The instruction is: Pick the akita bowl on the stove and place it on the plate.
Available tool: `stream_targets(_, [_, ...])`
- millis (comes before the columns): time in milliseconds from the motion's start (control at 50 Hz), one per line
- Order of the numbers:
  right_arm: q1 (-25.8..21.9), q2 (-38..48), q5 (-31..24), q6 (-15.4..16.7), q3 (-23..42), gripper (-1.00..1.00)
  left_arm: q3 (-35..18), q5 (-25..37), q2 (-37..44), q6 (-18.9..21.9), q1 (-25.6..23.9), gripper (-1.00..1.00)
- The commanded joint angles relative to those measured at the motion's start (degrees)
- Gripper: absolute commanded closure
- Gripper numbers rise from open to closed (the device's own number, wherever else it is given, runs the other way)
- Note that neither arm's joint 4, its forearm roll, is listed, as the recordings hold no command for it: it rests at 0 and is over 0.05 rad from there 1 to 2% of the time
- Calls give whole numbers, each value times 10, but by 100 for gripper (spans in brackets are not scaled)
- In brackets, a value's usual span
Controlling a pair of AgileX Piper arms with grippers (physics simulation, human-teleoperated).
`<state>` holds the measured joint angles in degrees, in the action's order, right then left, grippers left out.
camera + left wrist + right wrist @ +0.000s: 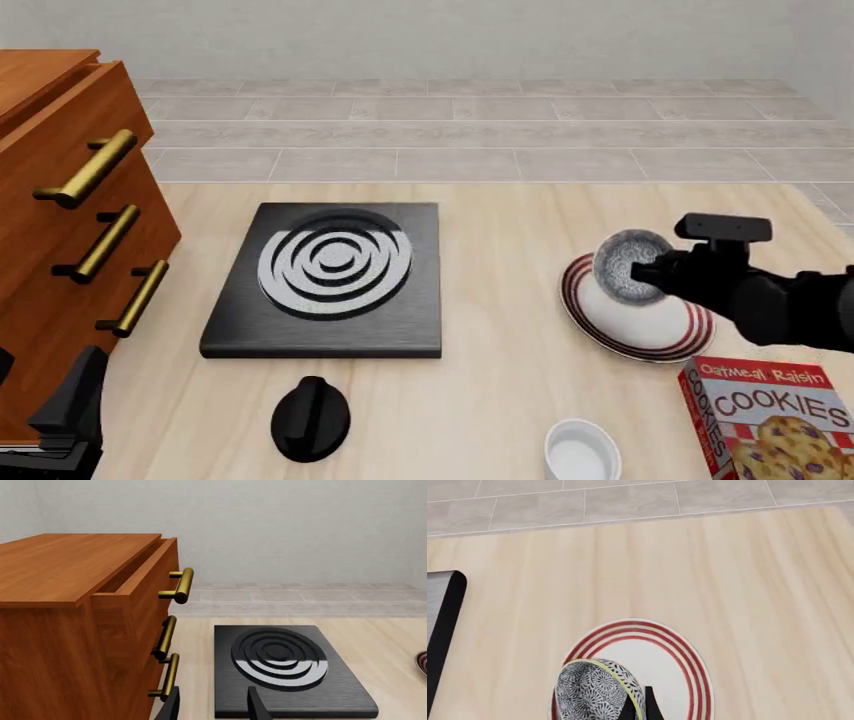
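From the front view, my right gripper [650,272] is over the plate [667,330], pinching the rim of the bowl [627,266] between its fingers; the bowl hangs tilted, its speckled inside turned toward the camera, above the plate's left part. I cannot tell from here whether it touches the plate. The stove [327,282] lies well to the left, nothing on its rings. A black knob [310,417] sits near the stove's front edge, a white cup [582,451] lies at the bottom edge, and a cookie box [767,415] is just beside the plate on its near right. A wooden cabinet [67,260] with brass handles stands at the table's left. My left gripper [60,420] shows only as a dark shape low beside the cabinet; I cannot tell its opening here.

On the left wrist view, my left gripper [213,705] shows two dark fingers spread apart with nothing between them, pointing at the stove [287,672]. The cabinet [80,630] is alongside, its top drawer pulled out a little.

On the right wrist view, the bowl [597,690] is clamped by its rim in my right gripper [639,707], the fingertips close together on it, over the plate [674,660]. The stove's corner [444,615] shows at the edge, apart from the plate.
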<state>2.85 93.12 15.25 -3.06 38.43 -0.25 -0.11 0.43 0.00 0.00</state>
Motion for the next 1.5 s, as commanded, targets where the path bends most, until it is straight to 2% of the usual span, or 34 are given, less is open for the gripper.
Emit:
stream_targets(20, [8,29,14,4,6,100,0,0,0,0,0,-100])
stream_targets(100, [12,46,14,21,10,100,0,0,0,0,0,-100])
stream_targets(360, [5,78,34,14,8,100,0,0,0,0,0,-100])
stream_targets(860, [4,95,42,27,4,100,0,0,0,0,0,-100])
stream_targets(880, [5,96,43,29,4,-100,0,0,0,0,0,-100])
stream_targets(1020, [12,82,44,24,1,-100,0,0,0,0,0,-100])
stream_targets(1320, [26,34,23,38,1,-100,0,0,0,0,0,-100])
stream_targets(1380, [21,16,23,28,0,-100,0,0,0,0,0,-100])
stream_targets(1500, [17,-23,-9,36,9,-100,0,0,0,0,0,-100])
